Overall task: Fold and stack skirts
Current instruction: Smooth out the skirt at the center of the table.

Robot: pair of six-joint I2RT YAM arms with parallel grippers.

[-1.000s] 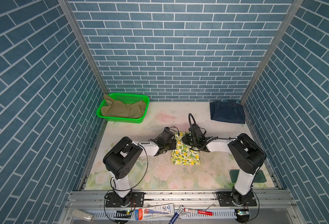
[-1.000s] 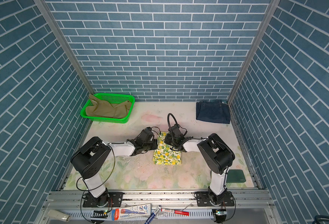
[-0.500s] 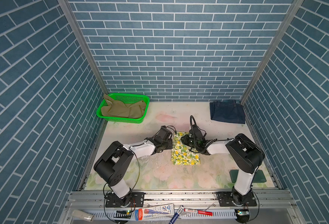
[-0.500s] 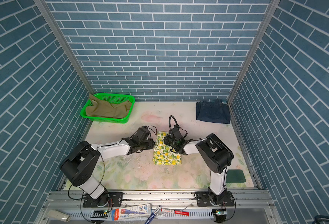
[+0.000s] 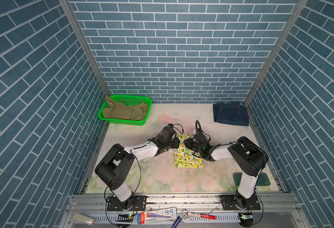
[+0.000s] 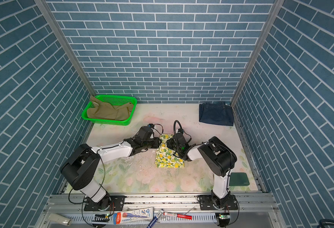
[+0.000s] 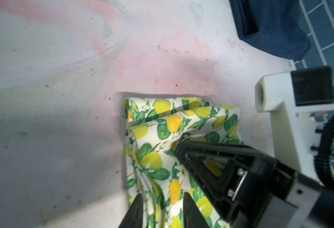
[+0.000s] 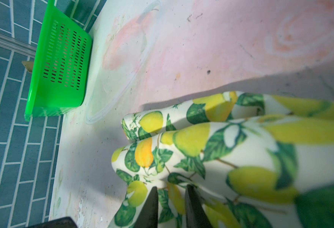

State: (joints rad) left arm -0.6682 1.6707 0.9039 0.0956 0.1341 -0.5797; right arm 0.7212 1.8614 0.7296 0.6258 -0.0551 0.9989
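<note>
The task is looking about halfway done. The dark blue denim skirt (image 5: 230,115) is lying folded in the far right corner of the pale flower-printed table (image 5: 162,177), against the wall, and it seems to be the start of the stack. The cream cloth skirt with yellow lemons and green leaves (image 5: 187,159) is lying in the middle of the table, already folded into a narrow rectangle of several layers, well apart from the denim one. Both arms are reaching low to its far end. The left gripper (image 5: 177,144) is meeting the left edge of this skirt and the right gripper (image 5: 186,142) is coming over it from the other side. In the left wrist view the left gripper (image 7: 162,213) is showing its two black fingertips a little apart with the printed cloth in the gap. The right gripper (image 8: 171,207) is looking the same in its own wrist view. For both I cannot tell if the jaws are really pinching the cloth or only standing over it. The plain khaki-olive skirt (image 5: 122,112) is still lying crumpled in the green plastic mesh basket (image 5: 126,122) at the far left corner. So what is remaining, I think, is carrying the lemon skirt onto the denim one, then taking out, folding and stacking the khaki one.
</note>
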